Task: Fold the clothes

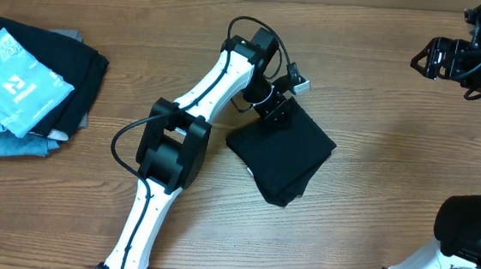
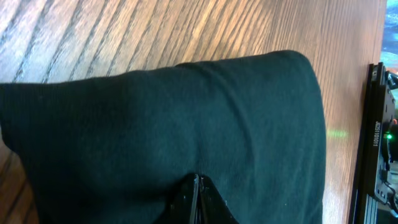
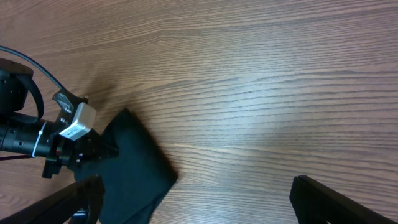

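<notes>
A black folded garment (image 1: 282,155) lies on the wooden table at centre. It fills the left wrist view (image 2: 186,118) and shows at the lower left of the right wrist view (image 3: 134,168). My left gripper (image 1: 278,112) sits at the garment's upper left edge. Its fingers (image 2: 198,182) are shut together with their tips on the cloth, and a crease runs out from the tips. My right gripper (image 1: 452,65) is open and empty, held high over the table's far right, well away from the garment. Its fingers (image 3: 199,205) spread wide over bare wood.
A stack of folded clothes (image 1: 29,83) sits at the far left, with a light blue printed shirt on top of black and grey ones. The right arm's base (image 1: 474,226) stands at the bottom edge, right of centre. Bare wood (image 1: 379,120) lies between the garment and the right arm.
</notes>
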You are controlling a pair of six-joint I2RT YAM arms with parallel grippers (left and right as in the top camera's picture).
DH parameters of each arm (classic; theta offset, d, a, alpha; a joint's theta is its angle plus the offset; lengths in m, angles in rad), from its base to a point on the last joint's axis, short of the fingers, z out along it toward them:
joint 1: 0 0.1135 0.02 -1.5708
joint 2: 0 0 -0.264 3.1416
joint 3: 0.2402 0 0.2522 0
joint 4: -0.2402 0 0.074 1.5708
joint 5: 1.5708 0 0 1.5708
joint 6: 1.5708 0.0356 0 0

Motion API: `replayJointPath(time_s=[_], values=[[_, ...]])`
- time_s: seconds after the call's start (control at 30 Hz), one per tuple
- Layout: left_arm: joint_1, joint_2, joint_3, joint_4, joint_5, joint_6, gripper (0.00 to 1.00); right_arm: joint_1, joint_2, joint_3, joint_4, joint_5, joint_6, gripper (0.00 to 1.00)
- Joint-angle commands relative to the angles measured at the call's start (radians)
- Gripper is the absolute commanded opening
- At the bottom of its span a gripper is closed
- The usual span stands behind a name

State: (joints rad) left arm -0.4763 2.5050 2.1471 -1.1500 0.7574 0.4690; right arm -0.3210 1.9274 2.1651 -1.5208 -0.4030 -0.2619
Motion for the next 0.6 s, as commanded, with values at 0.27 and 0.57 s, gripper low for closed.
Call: replayJointPath(time_s=[0.27, 0.57], values=[[-0.031, -0.007, 0.35, -0.181, 0.17, -0.087, 0.04, -0.001, -0.002, 0.002, 0.002, 0.002, 0.004, 1.0], [-0.156, -0.007, 0.267, -0.197, 0.13, -0.026, 0.04, -0.001, -0.002, 0.002, 0.002, 0.002, 0.004, 1.0]])
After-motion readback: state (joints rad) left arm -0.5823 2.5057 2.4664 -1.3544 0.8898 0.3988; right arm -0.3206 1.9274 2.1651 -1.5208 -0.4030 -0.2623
